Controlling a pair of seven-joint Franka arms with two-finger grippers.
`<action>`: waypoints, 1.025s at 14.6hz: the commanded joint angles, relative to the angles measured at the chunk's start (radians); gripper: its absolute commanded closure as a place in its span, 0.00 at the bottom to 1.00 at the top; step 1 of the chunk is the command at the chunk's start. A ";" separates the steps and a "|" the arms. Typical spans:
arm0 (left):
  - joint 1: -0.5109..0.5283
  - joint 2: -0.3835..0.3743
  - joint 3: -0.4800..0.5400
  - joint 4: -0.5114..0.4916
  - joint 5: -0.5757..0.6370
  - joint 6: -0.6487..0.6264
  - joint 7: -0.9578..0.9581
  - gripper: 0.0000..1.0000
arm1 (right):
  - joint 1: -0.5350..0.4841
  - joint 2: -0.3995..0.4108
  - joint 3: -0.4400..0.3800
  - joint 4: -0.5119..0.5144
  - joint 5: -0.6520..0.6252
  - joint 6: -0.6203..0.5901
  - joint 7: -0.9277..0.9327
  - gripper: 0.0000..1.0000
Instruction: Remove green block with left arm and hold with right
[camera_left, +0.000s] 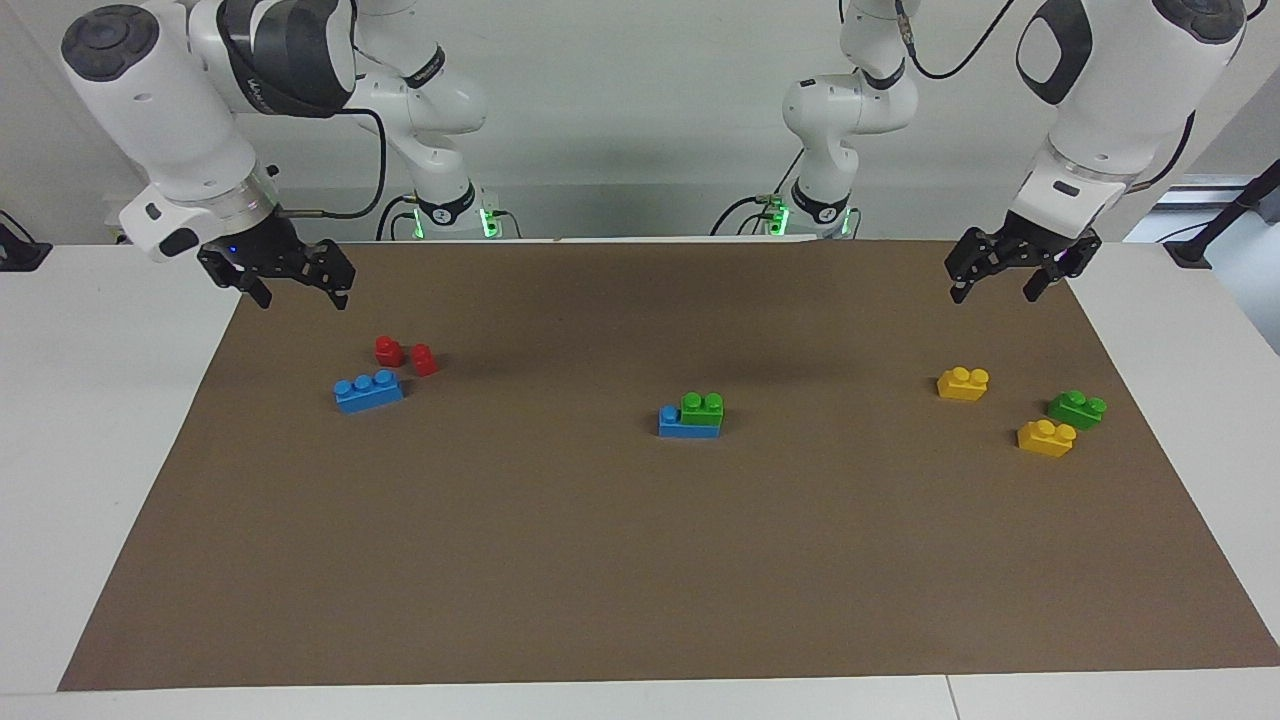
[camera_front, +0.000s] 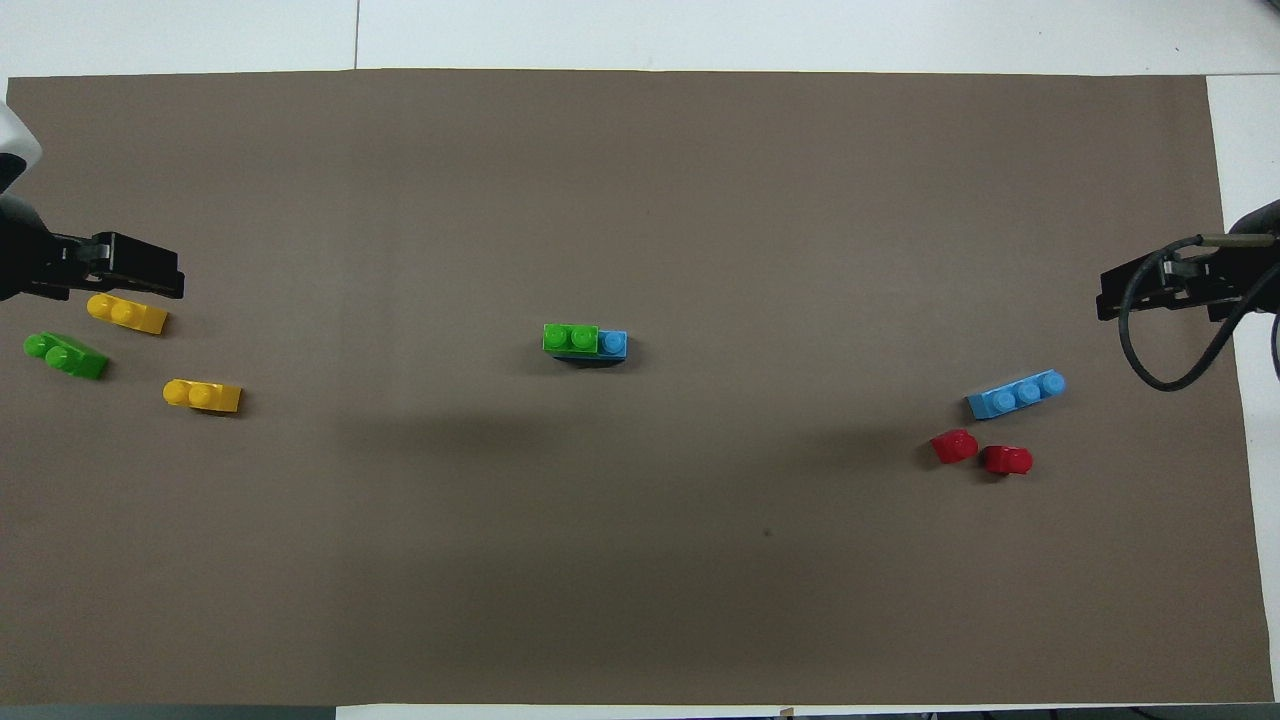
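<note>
A green block (camera_left: 702, 405) (camera_front: 570, 337) with two studs sits on top of a blue brick (camera_left: 688, 424) (camera_front: 613, 344) in the middle of the brown mat, leaving one blue stud bare. My left gripper (camera_left: 995, 292) (camera_front: 140, 270) hangs open and empty over the mat's edge at the left arm's end. My right gripper (camera_left: 300, 297) (camera_front: 1135, 290) hangs open and empty over the mat's edge at the right arm's end. Both are well apart from the stacked pair.
At the left arm's end lie a loose green brick (camera_left: 1077, 408) (camera_front: 65, 355) and two yellow bricks (camera_left: 963, 383) (camera_left: 1046, 437). At the right arm's end lie a blue three-stud brick (camera_left: 368, 390) (camera_front: 1016, 394) and two small red pieces (camera_left: 388, 350) (camera_left: 424, 359).
</note>
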 joint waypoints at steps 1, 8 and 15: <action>-0.003 -0.006 0.001 0.002 0.006 0.003 -0.013 0.00 | -0.006 0.000 0.010 0.002 -0.006 -0.011 0.023 0.00; -0.003 -0.006 0.001 0.001 0.006 0.003 -0.014 0.00 | 0.001 0.000 0.010 0.003 -0.004 -0.005 0.033 0.00; -0.011 -0.040 -0.003 -0.048 0.006 -0.051 -0.022 0.00 | -0.011 0.001 0.010 0.003 -0.003 -0.006 0.025 0.00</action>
